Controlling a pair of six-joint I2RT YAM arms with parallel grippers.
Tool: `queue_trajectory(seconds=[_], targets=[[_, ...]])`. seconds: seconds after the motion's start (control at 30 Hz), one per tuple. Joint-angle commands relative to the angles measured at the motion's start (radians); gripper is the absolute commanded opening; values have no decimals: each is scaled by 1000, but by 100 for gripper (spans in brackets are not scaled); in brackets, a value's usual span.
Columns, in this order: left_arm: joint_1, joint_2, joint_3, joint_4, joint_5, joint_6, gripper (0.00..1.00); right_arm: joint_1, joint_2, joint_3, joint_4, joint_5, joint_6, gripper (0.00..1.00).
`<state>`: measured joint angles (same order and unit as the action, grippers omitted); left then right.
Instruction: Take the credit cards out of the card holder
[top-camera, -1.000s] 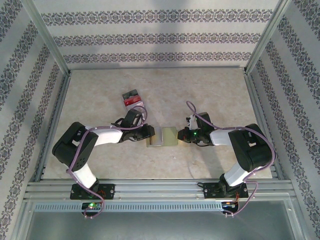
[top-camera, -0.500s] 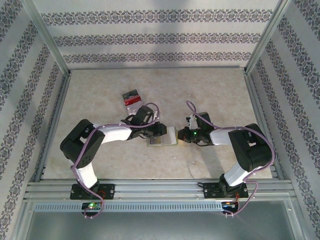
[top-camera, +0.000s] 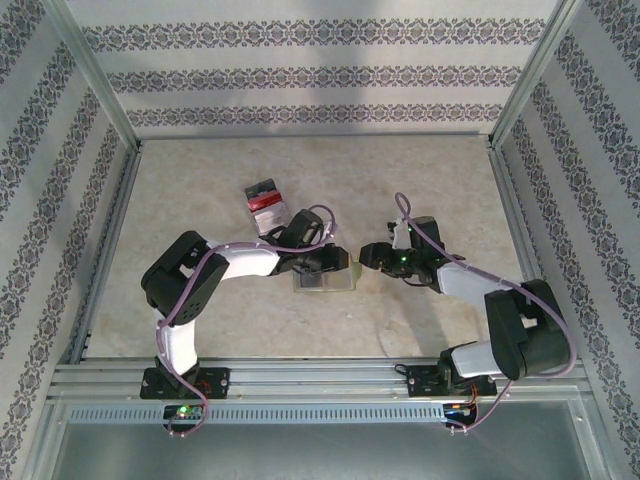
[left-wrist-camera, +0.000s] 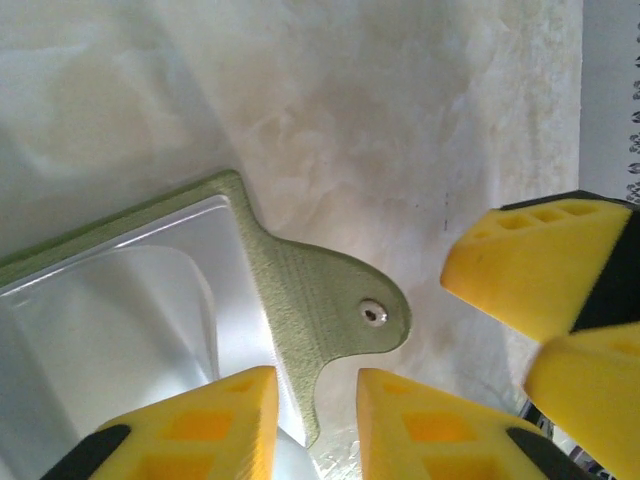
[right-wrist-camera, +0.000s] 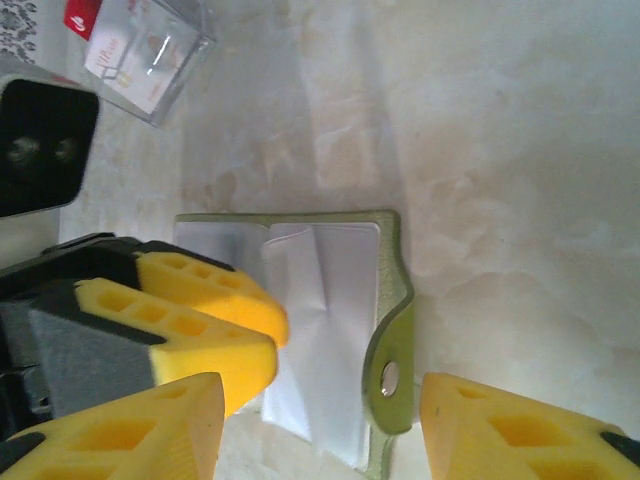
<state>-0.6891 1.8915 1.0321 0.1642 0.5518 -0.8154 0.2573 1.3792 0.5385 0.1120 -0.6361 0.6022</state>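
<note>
Right hand (top-camera: 363, 255) pulled back, card holder (top-camera: 338, 281) open, tab pointing rightward

We recorded a pale, marbled table (top-camera: 200, 310). The holder (top-camera: 342, 283) lay on it opened flat, olive cover down, pale sleeves up. Apart from it, farther back and to the left, the cards (top-camera: 266, 199) stood in a clear plastic box, red, white and dark.

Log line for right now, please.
left gripper: jaws part open above card holder, beside tab, grip unclear | right gripper: open, at holder's right edge | credit cards: in clear box on table, apart from holder
</note>
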Motion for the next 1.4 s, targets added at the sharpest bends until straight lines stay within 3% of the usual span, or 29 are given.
queue_trajectory(seconds=[0.0, 0.33, 0.53, 0.7, 0.9, 1.37], targets=[[-15, 5, 24, 16, 26, 2, 30, -4, -43, -5, -77, -18, -19, 54], [20, -202, -47, -54, -23, 40, 47, 35, -127, 36, -133, -53, 16, 46], [116, -367, -167, -133, -55, 61, 47, 110, -77, 86, -119, -47, 28, 27], [193, -439, -287, -150, -56, 49, 44, 177, -8, 121, -94, -21, 40, 26], [208, -410, -340, -114, -23, 41, 39, 188, 71, 104, -51, 16, 47, 23], [206, -232, -282, 5, 77, 36, 23, 188, 143, 81, -37, 61, 31, 22]])
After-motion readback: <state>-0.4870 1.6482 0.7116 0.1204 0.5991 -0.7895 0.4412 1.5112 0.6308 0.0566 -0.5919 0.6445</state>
